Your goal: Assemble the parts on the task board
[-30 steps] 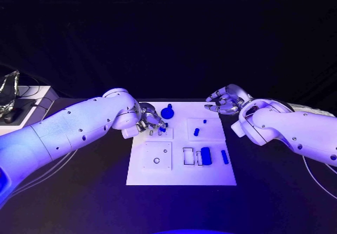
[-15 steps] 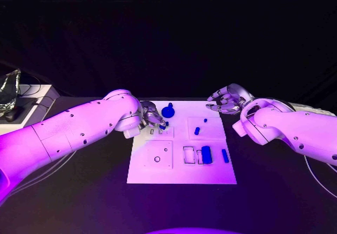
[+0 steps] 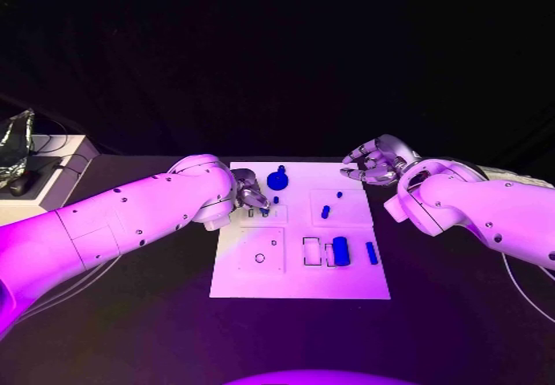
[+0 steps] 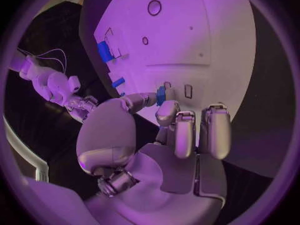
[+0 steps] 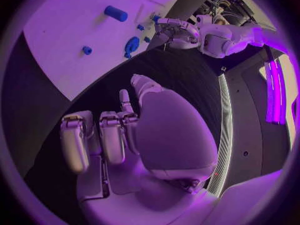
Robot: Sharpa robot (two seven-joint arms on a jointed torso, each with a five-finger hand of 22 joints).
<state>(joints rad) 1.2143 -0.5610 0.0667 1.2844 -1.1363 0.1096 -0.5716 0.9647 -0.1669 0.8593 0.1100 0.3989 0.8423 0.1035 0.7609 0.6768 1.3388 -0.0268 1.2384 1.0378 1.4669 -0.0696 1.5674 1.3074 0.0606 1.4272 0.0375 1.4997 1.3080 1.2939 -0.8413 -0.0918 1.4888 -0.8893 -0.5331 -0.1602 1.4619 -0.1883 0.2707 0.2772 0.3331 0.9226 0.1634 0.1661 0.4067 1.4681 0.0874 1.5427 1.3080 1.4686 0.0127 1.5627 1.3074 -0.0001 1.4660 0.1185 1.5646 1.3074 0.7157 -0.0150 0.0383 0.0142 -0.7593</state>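
The left silver hand (image 3: 251, 198) hovered over the far left part of the flat white task board (image 3: 298, 285), pinching a small blue block-shaped part (image 4: 161, 94) between thumb and a fingertip while its other fingers lay curled alongside. Just beside that hand, toward the far edge, lay a rounded blue knob-like part (image 3: 277, 180), and a tiny blue peg (image 3: 275, 200) sat close by its fingertips. Further toward the board's middle lay a short blue pin (image 3: 325, 212); nearer the robot, a thick blue cylinder (image 3: 340, 251) rested beside two rectangular slots, with a slim blue bar (image 3: 371, 253) to its right. The right silver hand (image 3: 372, 167) hung off the board's far right corner, fingers loosely curled inward on nothing, well apart from every part.
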